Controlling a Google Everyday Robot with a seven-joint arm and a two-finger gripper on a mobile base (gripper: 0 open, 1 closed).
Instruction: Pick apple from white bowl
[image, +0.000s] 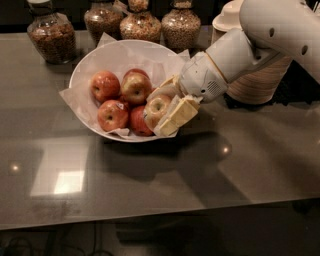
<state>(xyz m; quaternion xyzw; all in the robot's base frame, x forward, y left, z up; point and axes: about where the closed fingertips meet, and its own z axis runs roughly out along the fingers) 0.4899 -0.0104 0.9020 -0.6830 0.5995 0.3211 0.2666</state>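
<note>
The white bowl (90, 67), lined with crumpled white paper, sits on the grey table and holds several apples. The palest apple (156, 111), yellow-green with a red blush and its stem dimple up, lies at the bowl's right edge. My gripper (167, 107) reaches in from the right, and its cream fingers (178, 116) close around this apple, one in front and one behind. Redder apples (104, 86) lie to the left of it in the bowl.
Several glass jars of nuts and grains (51, 36) stand along the back edge. A stack of beige paper bowls (255, 82) stands right of the bowl, behind my arm. Bare grey tabletop (150, 185) lies in front.
</note>
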